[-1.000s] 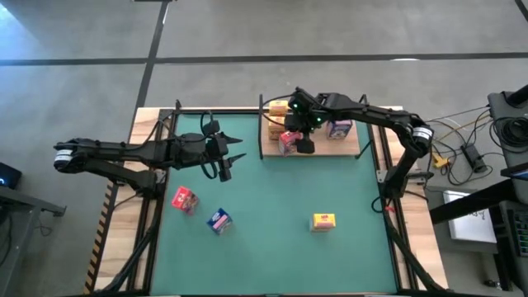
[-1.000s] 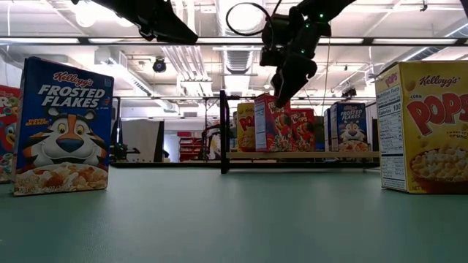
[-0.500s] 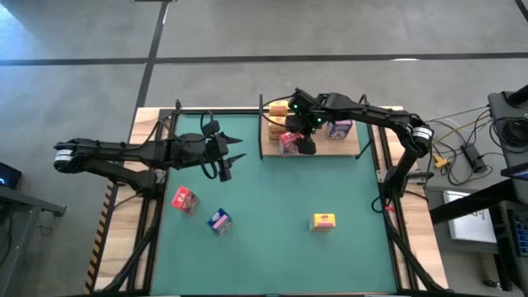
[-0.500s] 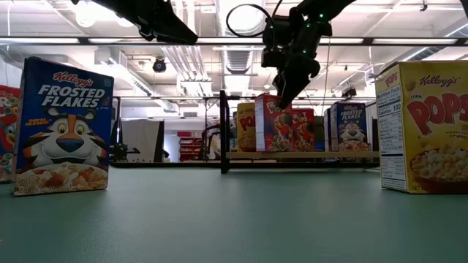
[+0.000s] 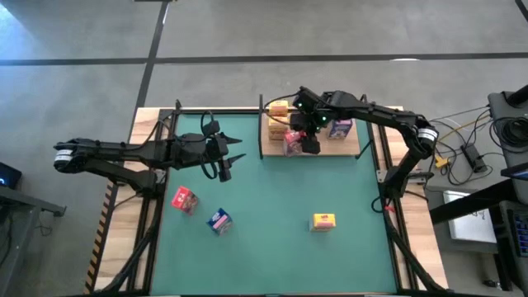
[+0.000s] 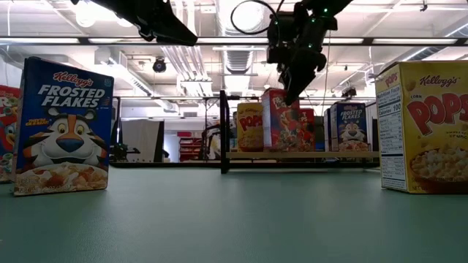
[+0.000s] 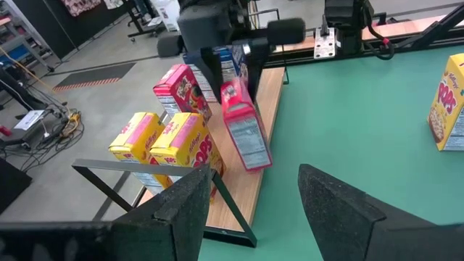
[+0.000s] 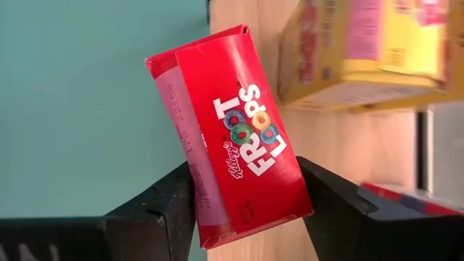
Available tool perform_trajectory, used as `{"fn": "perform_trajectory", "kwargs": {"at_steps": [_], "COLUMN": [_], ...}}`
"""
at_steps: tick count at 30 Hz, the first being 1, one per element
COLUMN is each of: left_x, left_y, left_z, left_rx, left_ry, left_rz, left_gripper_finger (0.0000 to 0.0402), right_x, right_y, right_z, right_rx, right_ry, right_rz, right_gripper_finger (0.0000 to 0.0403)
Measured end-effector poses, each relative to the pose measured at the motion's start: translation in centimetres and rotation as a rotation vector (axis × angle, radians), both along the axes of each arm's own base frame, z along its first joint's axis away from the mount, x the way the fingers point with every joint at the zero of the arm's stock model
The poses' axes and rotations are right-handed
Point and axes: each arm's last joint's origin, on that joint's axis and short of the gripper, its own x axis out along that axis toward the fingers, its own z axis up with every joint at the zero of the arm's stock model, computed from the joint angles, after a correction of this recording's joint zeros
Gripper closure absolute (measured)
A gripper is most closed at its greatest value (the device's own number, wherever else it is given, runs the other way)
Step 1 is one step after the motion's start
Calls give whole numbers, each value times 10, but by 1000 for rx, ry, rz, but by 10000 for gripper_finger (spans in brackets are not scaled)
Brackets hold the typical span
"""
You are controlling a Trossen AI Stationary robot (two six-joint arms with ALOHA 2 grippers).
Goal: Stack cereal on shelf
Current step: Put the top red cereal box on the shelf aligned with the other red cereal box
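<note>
A red Froot Loops cereal box (image 8: 235, 130) stands tilted at the front left of the shelf (image 5: 351, 148), a light-wood board at the table's far side. My right gripper (image 5: 307, 142) comes down on it from above and is shut on it. Two yellow boxes (image 7: 167, 141), another red box (image 7: 181, 87) and a blue box (image 5: 339, 129) stand on the board too. My left gripper (image 5: 227, 161) hangs open over the left of the green mat, touching nothing. My right gripper pinches the red box between its two fingers, one on the pinkish narrow side (image 8: 194, 190) and one on the opposite edge, near the box's upper end. The fingers slant down from above. The box leans, its lower end (image 7: 255, 161) at the shelf board.
Loose boxes stand on the mat: a red one (image 5: 184, 200) and a blue one (image 5: 219, 220) at the near left, a yellow one (image 5: 322, 221) at the near right. Thin black posts (image 6: 224, 131) rise at the shelf's corners.
My right gripper's fingers have drawn in onto the red box. The box has shifted a little toward the table's right along the shelf and tipped from upright to leaning.
</note>
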Motion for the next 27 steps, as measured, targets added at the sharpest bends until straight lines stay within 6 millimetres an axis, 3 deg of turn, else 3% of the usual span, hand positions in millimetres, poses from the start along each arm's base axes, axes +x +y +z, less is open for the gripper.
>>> {"fn": "perform_trajectory", "kwargs": {"at_steps": [11,20,27], "left_x": [0,0,0], "left_y": [0,0,0], "left_z": [0,-1,-1], "left_rx": [-4,-4,-4], "left_ry": [3,6,7], "left_rz": [2,1,1], "left_gripper_finger": [209,209,209], "right_x": [-33,-55,-58], "right_y": [-22,-49,-53], "right_z": [19,14,12], "right_rx": [26,51,63], "right_ry": [-28,-24,-29], "right_rz": [-202,-361,-402], "right_gripper_finger": [205,204,204]}}
